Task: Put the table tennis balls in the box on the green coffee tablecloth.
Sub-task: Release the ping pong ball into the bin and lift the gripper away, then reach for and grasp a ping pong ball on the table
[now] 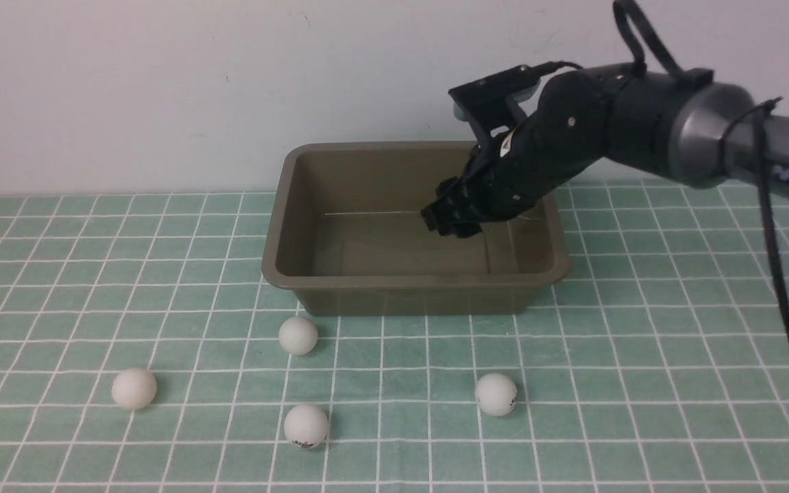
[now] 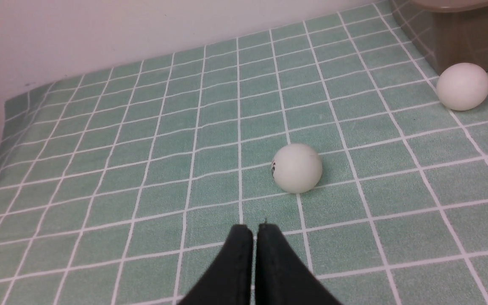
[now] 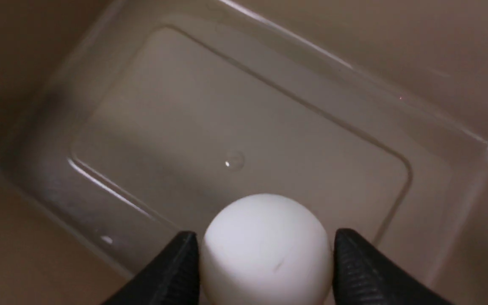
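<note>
Closest in, the left gripper (image 2: pixel 254 231) hovers low over the green coffee tablecloth (image 1: pixel 641 342) with its jaws pressed together and nothing between them. Four table tennis balls lie loose on the cloth. The front ball (image 1: pixel 306 425) is nearest and shows a dark logo, the left ball (image 1: pixel 134 388) and the right ball (image 1: pixel 496 394) sit a little farther back and well apart, and the rear ball (image 1: pixel 298 335) rests just in front of the box (image 1: pixel 408 298) without touching it. The box stands on the cloth near the wall (image 1: pixel 161 82). The right gripper (image 1: pixel 448 222) reaches down inside it from the right. Its jaws stand wide, and its fingers (image 3: pixel 172 275) clasp the fifth ball (image 3: pixel 265 250) on both sides, above the box floor.
</note>
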`<state>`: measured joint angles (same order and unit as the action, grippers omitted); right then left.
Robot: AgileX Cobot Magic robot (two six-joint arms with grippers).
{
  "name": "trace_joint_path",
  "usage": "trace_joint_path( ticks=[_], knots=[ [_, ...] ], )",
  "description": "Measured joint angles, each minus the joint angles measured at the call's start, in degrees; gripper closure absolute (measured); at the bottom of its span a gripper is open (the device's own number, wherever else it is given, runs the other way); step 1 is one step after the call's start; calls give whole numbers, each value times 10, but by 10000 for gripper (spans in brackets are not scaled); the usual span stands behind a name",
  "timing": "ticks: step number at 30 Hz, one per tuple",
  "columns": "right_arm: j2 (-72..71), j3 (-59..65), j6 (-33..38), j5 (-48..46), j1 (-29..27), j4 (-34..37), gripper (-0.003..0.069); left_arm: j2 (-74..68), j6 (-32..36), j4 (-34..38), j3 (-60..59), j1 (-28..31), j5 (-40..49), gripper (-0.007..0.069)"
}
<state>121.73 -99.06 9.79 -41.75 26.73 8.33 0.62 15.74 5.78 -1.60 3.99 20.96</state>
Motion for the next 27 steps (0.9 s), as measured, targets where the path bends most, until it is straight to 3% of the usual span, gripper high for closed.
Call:
trace_joint_path(
  ticks=[4, 8, 20, 27],
  knots=[
    [20, -17, 0, -12, 0, -7, 190, 0, 0, 0, 0, 0, 0, 629],
    [1, -18, 0, -29, 0, -33, 162, 0, 0, 0, 0, 0, 0, 629],
    [-118, -22, -12, -268, 0, -33, 162, 0, 0, 0, 0, 0, 0, 629],
    [-142, 9, -8, -291, 6, 59, 227, 0, 0, 0, 0, 0, 0, 629]
  ],
)
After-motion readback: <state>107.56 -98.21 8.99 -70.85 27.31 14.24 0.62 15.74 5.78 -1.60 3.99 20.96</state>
